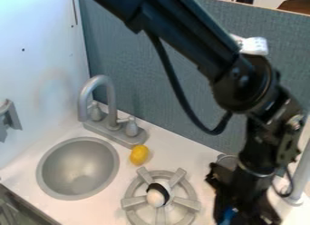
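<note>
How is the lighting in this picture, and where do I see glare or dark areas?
In the camera view, the white wall looks very bright, the sink has a soft shine, and the black arm stays mostly dark, with small highlights.

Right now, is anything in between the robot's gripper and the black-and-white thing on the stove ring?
Only the stove ring itself: one grey prong and its rim lie between the gripper and the black-and-white thing. The yellow thing is off to the side, nearer the tap.
</note>
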{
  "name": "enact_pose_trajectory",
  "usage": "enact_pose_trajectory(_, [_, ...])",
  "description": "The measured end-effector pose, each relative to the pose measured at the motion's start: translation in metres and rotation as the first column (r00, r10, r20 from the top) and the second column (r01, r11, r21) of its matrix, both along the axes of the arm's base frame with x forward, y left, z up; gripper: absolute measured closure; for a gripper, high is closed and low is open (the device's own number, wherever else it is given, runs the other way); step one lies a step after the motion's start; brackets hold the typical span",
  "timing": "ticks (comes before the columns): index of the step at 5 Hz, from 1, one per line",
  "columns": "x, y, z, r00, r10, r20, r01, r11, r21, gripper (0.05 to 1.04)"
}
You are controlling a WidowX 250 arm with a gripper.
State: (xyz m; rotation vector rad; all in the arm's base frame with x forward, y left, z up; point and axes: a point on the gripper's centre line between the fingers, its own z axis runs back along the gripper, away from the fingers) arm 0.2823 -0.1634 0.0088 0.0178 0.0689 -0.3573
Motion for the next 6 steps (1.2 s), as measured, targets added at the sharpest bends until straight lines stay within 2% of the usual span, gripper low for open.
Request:
enact_pose_trajectory(1, [-0.004,0.000,0.005,0.998,-0.063,-0.022,0.062,0.998,-0.004,0.746])
enact_pose_trajectory(2, [0.003,-0.006,0.018,0.997,-0.083,-0.005,0.082,0.996,-0.031,0.746])
enact_pose_trajectory(3, [0.013,-0.012,0.016,0.995,-0.096,-0.011,0.095,0.995,-0.029,0.746])
enact_pose_trajectory(6, [0.037,-0.027,-0.022,0.993,-0.095,-0.072,0.095,0.995,-0.007,0.746])
